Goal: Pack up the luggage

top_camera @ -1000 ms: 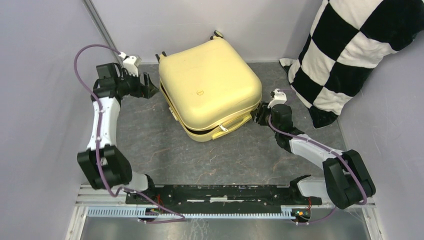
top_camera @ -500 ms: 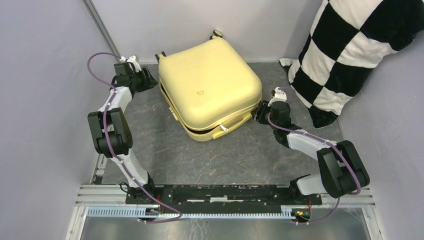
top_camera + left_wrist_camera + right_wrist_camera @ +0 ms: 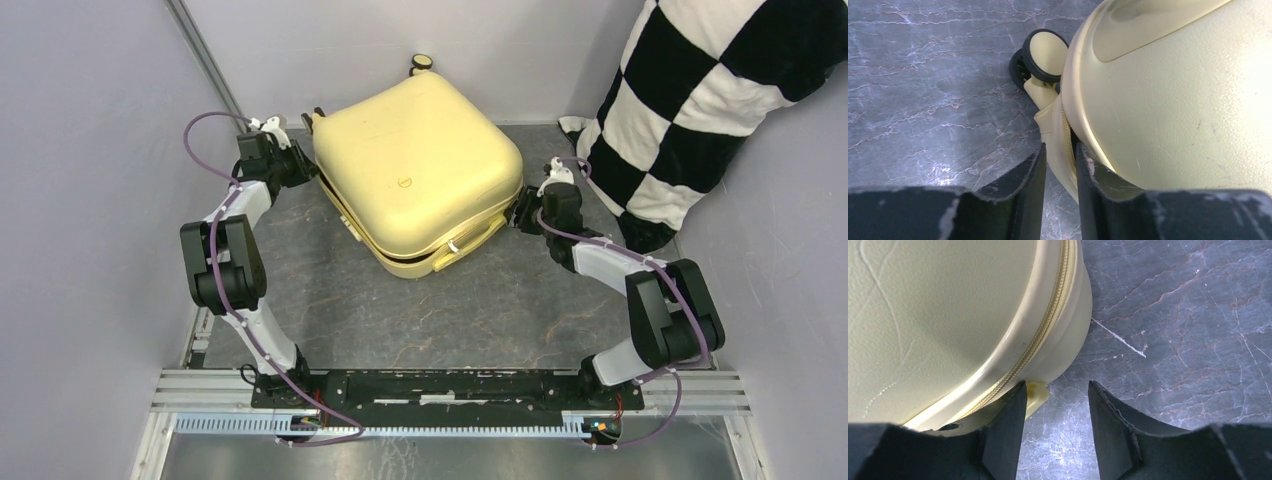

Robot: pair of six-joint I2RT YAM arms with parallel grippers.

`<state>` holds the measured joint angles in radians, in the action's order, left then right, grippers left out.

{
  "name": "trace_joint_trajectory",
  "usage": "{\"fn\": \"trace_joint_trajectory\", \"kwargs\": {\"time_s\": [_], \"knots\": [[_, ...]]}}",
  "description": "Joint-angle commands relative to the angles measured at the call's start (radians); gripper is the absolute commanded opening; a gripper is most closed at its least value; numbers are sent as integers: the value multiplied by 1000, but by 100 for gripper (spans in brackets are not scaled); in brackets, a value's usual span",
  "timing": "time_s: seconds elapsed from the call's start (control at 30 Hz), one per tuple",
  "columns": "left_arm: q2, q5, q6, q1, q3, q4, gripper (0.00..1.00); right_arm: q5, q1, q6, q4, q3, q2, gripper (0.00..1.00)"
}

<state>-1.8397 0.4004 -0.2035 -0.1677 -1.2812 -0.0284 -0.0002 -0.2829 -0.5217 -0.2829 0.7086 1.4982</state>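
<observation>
The suitcase (image 3: pixel 420 165) is lying flat on the table (image 3: pixel 330 290) in the upper middle of the overhead frame. Its long axis is running diagonally, with the wheel end toward the top and the other short end pointing down and right. The arms are sitting at opposite corners of it.

At the upper left, the left gripper (image 3: pixel 298 166) is right on the rim beside a wheel (image 3: pixel 1045 57). In its wrist view the fingers (image 3: pixel 1030 185) are nearly together, with the yellow seam lip filling the slot between them. That reads as a pinch on the shell's edge.

At the right corner, the right gripper (image 3: pixel 520 215) is standing released. Bare table is showing between its jaws, and only the inner one is touching the rounded corner just under the zip line (image 3: pixel 1040 337).

Here is the relation that matters: the zip pull (image 3: pixel 455 245) is hanging on the lower short edge, where the two halves look slightly parted. That puts it down and left of the right gripper along the seam, and well apart from the left one. So the right arm looks the nearer for any work on that zip, with the left bracing the far corner. The checkered pillow (image 3: pixel 700 110) is leaning in the upper right, off the suitcase.
</observation>
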Motion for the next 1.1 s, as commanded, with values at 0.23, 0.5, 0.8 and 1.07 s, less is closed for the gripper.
{"fn": "trace_joint_trajectory", "kwargs": {"time_s": [0.23,0.5,0.8,1.07], "knots": [[103,87,157,59,204,-37,11,-113,33,53,-99,243,210,54],[230,231,520,77,307,-333,3,-228,44,100,-110,339,289,55],[415,180,981,16,175,-886,92,-227,87,246,-107,165,116,64],[423,70,1140,-67,-115,-1010,100,-297,103,362,-90,-16,-75,71]]}}
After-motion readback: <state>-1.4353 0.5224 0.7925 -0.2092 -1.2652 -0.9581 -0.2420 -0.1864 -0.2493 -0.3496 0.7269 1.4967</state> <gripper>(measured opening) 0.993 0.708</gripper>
